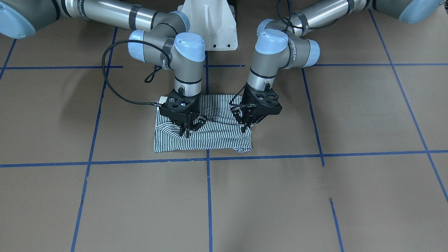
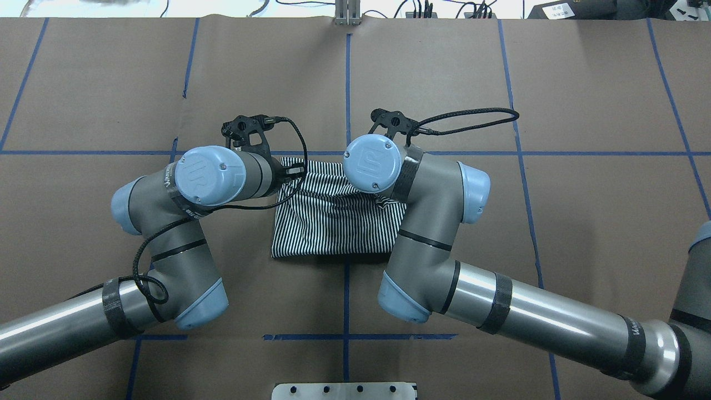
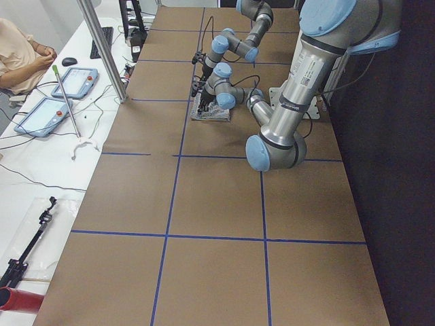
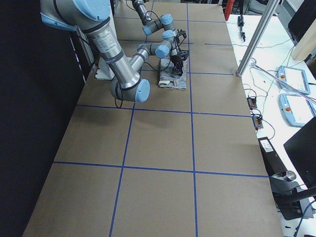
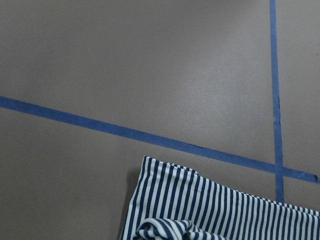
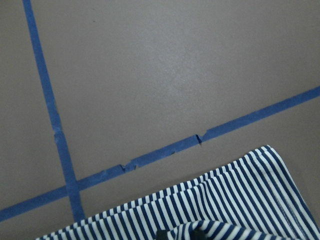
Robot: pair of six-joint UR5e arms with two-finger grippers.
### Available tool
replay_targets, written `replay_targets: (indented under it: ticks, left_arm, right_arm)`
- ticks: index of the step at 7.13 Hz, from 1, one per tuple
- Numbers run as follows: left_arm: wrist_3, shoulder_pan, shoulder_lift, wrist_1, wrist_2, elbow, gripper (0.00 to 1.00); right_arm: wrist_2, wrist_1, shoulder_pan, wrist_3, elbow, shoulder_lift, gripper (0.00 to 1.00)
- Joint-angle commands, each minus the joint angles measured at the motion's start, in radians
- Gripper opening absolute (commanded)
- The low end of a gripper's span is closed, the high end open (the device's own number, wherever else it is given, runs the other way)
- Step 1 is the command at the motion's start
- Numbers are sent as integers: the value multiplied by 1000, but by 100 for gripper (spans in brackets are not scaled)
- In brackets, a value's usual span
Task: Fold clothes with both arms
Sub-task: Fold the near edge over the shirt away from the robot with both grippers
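Frontally, not overhead: left claw (image 1: 244, 130) on shirt (image 1: 213, 138).

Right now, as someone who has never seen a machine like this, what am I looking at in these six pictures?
These are two jointed robot arms on one white base, at a brown table marked with blue tape lines. Two pictures look down from above, one from behind the robot and one facing it. Two look along the table from its ends. The last two come from small cameras on the wrists, so they show only table and cloth up close. The one thing lying there is a striped shirt, folded into a rough rectangle. In the facing view the robot's left arm appears on the right and its right arm on the left. Both reach down onto the shirt near its edge farthest from the base. The left jaws look closed on a pinch of cloth; whether the right jaws grip, I cannot tell.
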Motion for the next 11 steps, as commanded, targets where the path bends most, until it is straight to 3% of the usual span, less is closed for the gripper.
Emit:
replay_targets:
  ticks: [1, 2, 5, 8, 10, 11]
  left_arm:
    - [189, -111, 33, 2, -166, -61, 100]
    - [299, -167, 71, 3, -236, -88, 100]
    - [305, -172, 75, 3, -236, -90, 100]
    - [302, -172, 76, 1, -236, -90, 100]
    - [304, -170, 76, 1, -236, -92, 100]
    - [304, -170, 76, 1, -236, -92, 100]
  right_arm:
    - [78, -9, 18, -107, 49, 2, 100]
    - [80, -11, 15, -127, 66, -2, 100]
    - [0, -78, -95, -219, 63, -2, 100]
    - [-56, -95, -103, -302, -4, 1, 100]
    - [-82, -85, -21, -383, -58, 2, 100]
    - [-79, -74, 56, -447, -131, 22, 100]
